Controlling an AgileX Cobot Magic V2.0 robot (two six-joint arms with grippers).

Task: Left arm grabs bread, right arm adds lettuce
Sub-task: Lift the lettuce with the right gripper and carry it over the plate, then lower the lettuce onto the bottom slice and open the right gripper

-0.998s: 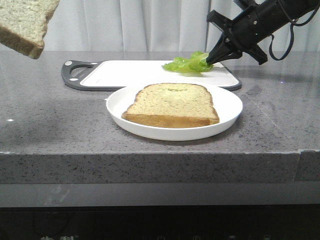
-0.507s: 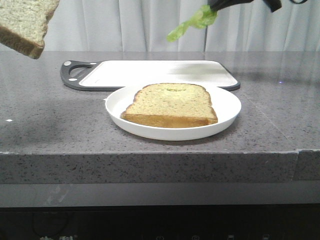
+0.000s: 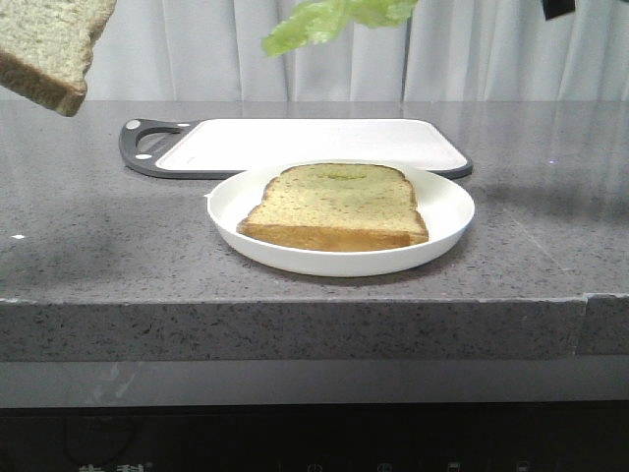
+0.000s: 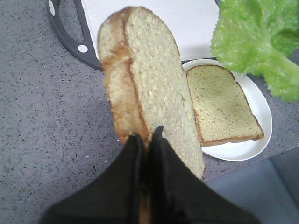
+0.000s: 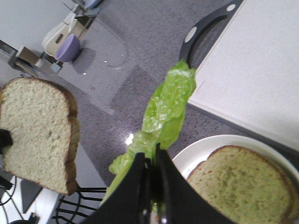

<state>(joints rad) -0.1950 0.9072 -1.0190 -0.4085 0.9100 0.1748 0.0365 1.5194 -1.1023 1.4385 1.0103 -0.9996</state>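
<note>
The slice on the white plate (image 3: 442, 231) at frame centre waits on the tabletop (image 3: 98, 256). Upper left, the bread (image 3: 49, 44) hangs; top centre, the lettuce (image 3: 329, 20) dangles limp and may flop wide of the slice. Only the wrist views show the left jaws (image 4: 145, 140) pinching bread and the right jaws (image 5: 152, 161) nipping the leaf.

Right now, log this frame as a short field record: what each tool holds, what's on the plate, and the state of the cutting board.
left tool: shut on the bread, held in the air, off the counter
right tool: shut on the lettuce, leaf hanging above the counter
plate: white, holds one thinner bread slice lying flat, nothing on top of it
cutting board: white with dark rim and handle, behind the plate, nothing on it
lettuce placed: not yet
</note>
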